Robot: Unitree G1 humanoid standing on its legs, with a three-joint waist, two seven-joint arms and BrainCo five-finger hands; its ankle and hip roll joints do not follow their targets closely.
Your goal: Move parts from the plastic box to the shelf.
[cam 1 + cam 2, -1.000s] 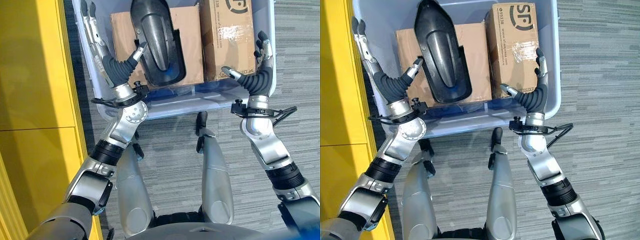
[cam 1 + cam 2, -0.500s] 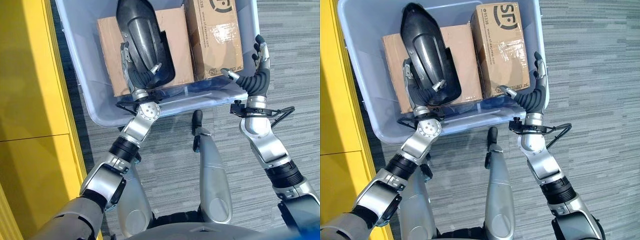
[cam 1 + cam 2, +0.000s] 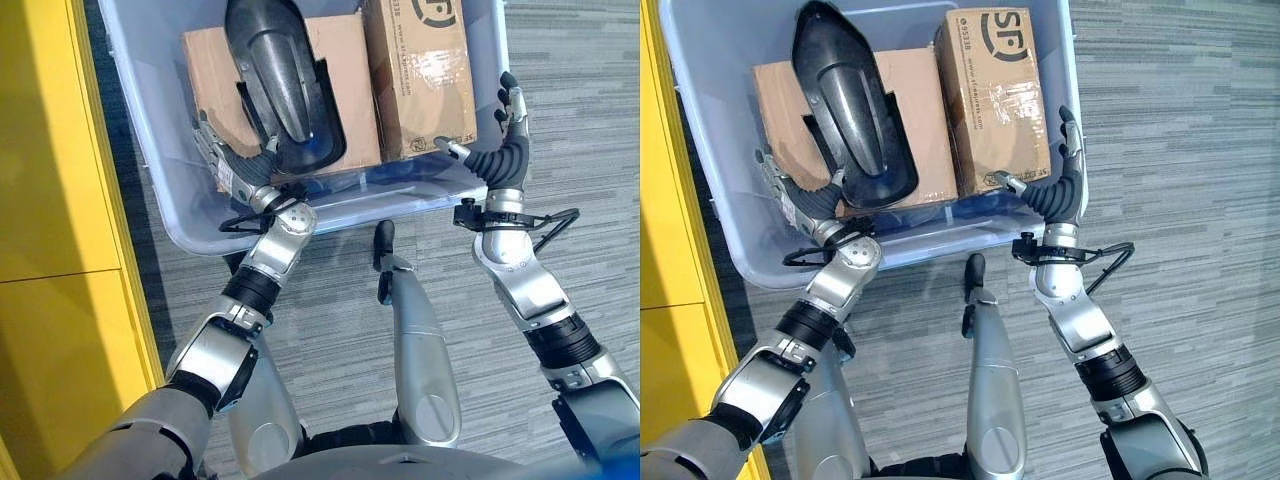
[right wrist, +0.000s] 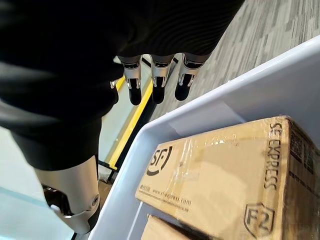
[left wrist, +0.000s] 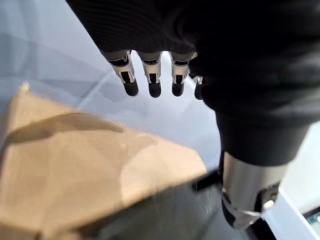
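My left hand, fingers straight, sits beside the black part — a one-sided grab could tip it; right hand relaxed over the plastic box's right edge.

L hand and R hand both fwd, fingers straight, holding nothing.

light: bright, even | shadows: soft | wrist views: close parts blurred
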